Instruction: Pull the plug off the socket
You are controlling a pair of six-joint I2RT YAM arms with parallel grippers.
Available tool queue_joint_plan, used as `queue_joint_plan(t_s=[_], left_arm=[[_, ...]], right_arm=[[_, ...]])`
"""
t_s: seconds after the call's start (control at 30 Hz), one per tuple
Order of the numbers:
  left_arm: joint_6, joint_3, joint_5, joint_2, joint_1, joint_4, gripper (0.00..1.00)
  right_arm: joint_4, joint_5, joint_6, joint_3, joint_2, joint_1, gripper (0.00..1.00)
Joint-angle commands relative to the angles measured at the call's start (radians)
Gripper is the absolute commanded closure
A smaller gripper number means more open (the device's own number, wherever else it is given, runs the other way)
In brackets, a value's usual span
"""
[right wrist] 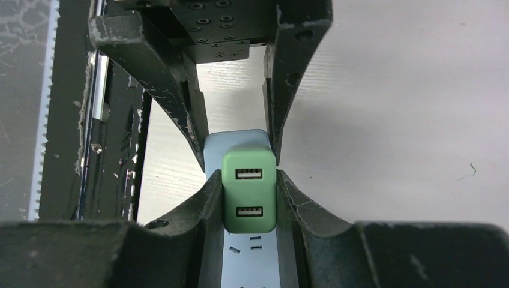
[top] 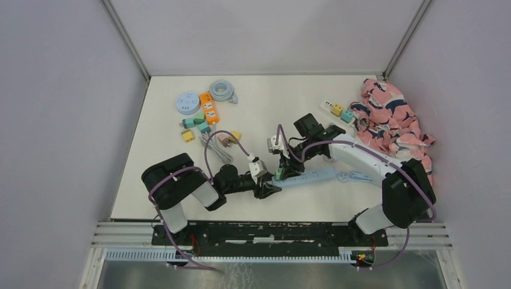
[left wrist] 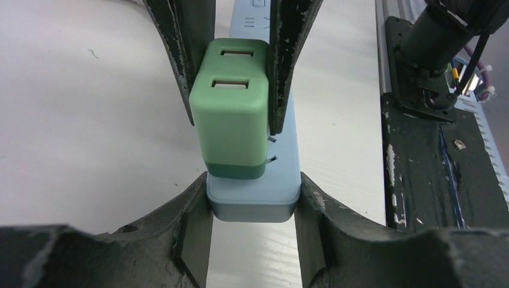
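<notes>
At the near edge a metal rail (top: 271, 232) carries both arm bases. Just beyond it, above the white desk (top: 289, 96), the left claw (left wrist: 253, 203) is partly closed around the near end of a pale blue strip (top: 310, 177). One finger presses each long side, gripping the strip and holding it up off the desk.

A green plug (left wrist: 231, 123) with two USB slots in its top is held just off the socket at that same end. Its darker base is off the blue face. The right claw (right wrist: 249, 187) comes in from the opposite side and is clamped tight on the plug, fingers flat against its two side faces just above the strip. The two claws face each other, the left one low on the strip and the right one higher on the plug. The rest of the strip runs off toward the right arm.

Farther back, left of centre, a grey lead (top: 216, 149) lies among small adapters (top: 194, 123) in teal, yellow and pink. Behind them an orange strip (top: 209, 107) lies beside a round pale blue socket (top: 186, 103), with a coiled cable (top: 223, 91) just to its right. At the far right a white strip (top: 329, 105) carries a yellow cube (top: 337, 109) and a teal cube (top: 347, 116). Next to it is a heap of pink patterned cloth (top: 395, 117) at the desk's edge.
</notes>
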Motion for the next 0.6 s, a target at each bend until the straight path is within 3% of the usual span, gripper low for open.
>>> queue_joint_plan(t_s=[0.0, 0.1, 0.17, 0.23, 0.37, 0.47, 0.57], left_arm=[[-0.012, -0.018, -0.077, 0.015, 0.015, -0.085, 0.97], [-0.007, -0.005, -0.074, 0.023, 0.017, -0.089, 0.97], [-0.008, 0.003, -0.071, 0.028, 0.016, -0.093, 0.97], [-0.014, 0.007, -0.068, 0.030, 0.017, -0.095, 0.97], [-0.023, 0.000, -0.074, 0.026, 0.016, -0.094, 0.97], [-0.023, -0.011, -0.080, 0.017, 0.017, -0.093, 0.97], [-0.018, -0.014, -0.083, 0.018, 0.016, -0.093, 0.97]], right_arm=[[-0.019, -0.148, -0.035, 0.040, -0.068, -0.084, 1.00], [-0.142, -0.241, -0.255, 0.008, -0.087, -0.077, 1.00], [-0.164, -0.251, -0.276, 0.019, -0.073, -0.030, 1.00], [-0.129, -0.236, -0.215, 0.036, -0.054, 0.038, 1.00], [0.120, -0.191, 0.130, 0.046, -0.022, 0.081, 1.00], [0.127, -0.135, 0.139, 0.055, -0.019, 0.034, 1.00], [0.035, -0.153, 0.033, 0.051, -0.039, -0.039, 1.00]])
